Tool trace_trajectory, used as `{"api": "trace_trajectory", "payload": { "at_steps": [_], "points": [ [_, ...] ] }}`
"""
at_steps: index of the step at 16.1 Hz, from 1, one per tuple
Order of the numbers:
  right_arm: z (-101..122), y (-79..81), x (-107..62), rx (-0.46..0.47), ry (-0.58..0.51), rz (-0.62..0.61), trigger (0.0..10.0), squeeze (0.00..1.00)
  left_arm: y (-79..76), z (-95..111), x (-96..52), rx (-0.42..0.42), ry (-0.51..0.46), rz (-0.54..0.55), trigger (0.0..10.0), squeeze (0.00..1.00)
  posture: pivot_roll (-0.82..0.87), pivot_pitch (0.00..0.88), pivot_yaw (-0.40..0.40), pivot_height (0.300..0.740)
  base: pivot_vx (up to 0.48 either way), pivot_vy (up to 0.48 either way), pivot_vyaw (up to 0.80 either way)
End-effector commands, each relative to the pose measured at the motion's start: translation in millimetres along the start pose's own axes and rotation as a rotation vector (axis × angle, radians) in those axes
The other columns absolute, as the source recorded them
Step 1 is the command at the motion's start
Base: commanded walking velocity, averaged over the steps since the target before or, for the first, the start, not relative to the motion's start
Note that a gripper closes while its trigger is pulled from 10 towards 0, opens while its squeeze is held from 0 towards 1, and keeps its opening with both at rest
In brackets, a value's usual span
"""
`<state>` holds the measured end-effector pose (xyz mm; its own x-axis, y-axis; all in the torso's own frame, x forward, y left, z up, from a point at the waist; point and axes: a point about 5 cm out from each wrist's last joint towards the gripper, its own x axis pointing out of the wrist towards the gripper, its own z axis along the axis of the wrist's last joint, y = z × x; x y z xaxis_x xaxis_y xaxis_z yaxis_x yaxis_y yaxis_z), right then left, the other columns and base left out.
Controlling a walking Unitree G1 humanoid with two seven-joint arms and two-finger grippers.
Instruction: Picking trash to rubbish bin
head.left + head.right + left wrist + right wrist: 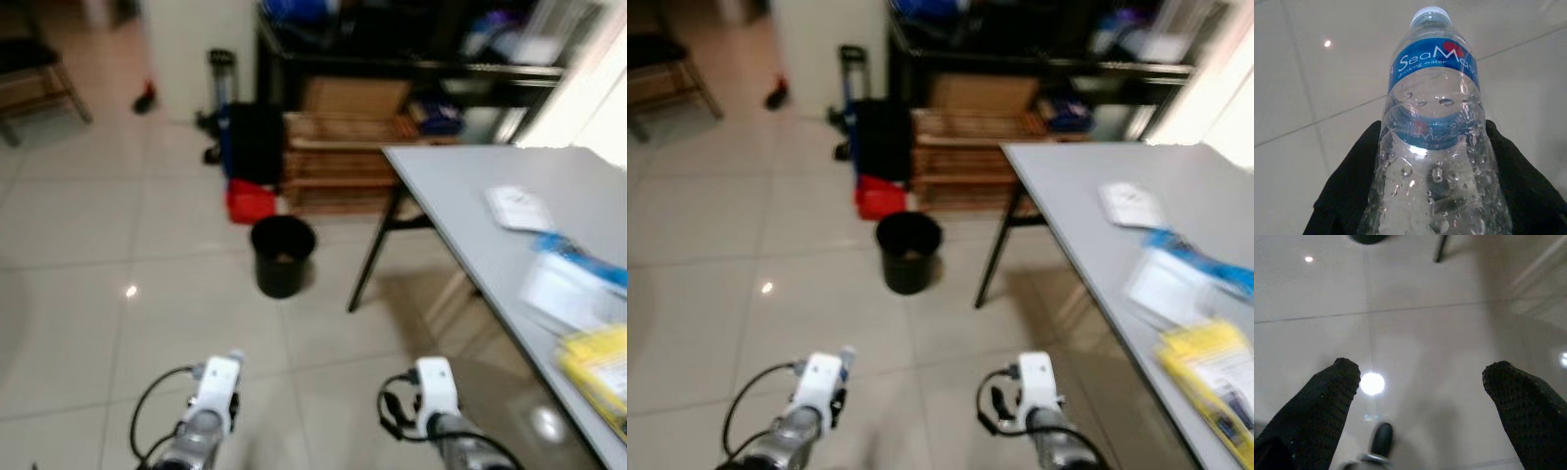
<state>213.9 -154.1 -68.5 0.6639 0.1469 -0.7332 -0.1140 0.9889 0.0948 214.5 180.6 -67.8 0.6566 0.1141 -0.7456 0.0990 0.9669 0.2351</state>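
Left eye view, for you: the black rubbish bin (283,255) stood on the tiled floor (88,294) just beside the grey table (490,245), near its black leg, with a red bag (250,202) and wooden crates (338,162) right behind the bin, and papers (519,208) lay on the table well beyond the bin. Left wrist view showed your left gripper (1425,196) pinching a clear water bottle (1432,147) with a blue label, held over the floor, short of the bin. Right wrist view showed your right gripper (1420,377) spread wide and holding nothing, above tiles short of the bin.
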Motion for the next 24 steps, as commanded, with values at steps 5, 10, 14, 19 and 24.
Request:
{"api": "trace_trajectory", "payload": {
  "at_steps": [5, 10, 14, 19, 24],
  "points": [
    [6.7, -5.3, 0.2, -0.044, -0.016, -0.010, 10.0, 0.00, -4.0, 3.8, 0.4, 0.000, -0.009, -0.010, 10.0, 0.00, -0.03, 0.041, -0.130, 0.740, 0.480, 0.000, 0.13],
    [5.2, -4.2, 0.2, -0.048, -0.010, -0.004, 10.0, 0.00, -4.7, 2.4, 0.1, 0.007, -0.008, -0.015, 10.0, 0.00, -0.03, 0.024, -0.130, 0.740, 0.480, 0.000, 0.64],
    [3.2, -3.3, -0.1, -0.043, -0.005, 0.001, 10.0, 0.00, -4.8, 1.0, -0.2, 0.012, -0.006, -0.018, 10.0, 0.00, -0.02, 0.019, -0.128, 0.740, 0.480, 0.000, 0.00],
    [2.0, -2.9, -0.4, -0.034, -0.005, 0.002, 10.0, 0.00, -5.1, 0.2, -0.4, 0.020, -0.006, -0.022, 10.0, 0.00, -0.02, 0.022, -0.128, 0.740, 0.480, 0.000, 0.00],
    [3.6, -3.3, -0.1, -0.014, -0.011, -0.001, 10.0, 0.00, -4.5, 1.3, -0.1, 0.012, -0.006, -0.017, 10.0, 0.00, -0.03, 0.037, -0.129, 0.740, 0.480, 0.000, 0.00]
  ]
}}
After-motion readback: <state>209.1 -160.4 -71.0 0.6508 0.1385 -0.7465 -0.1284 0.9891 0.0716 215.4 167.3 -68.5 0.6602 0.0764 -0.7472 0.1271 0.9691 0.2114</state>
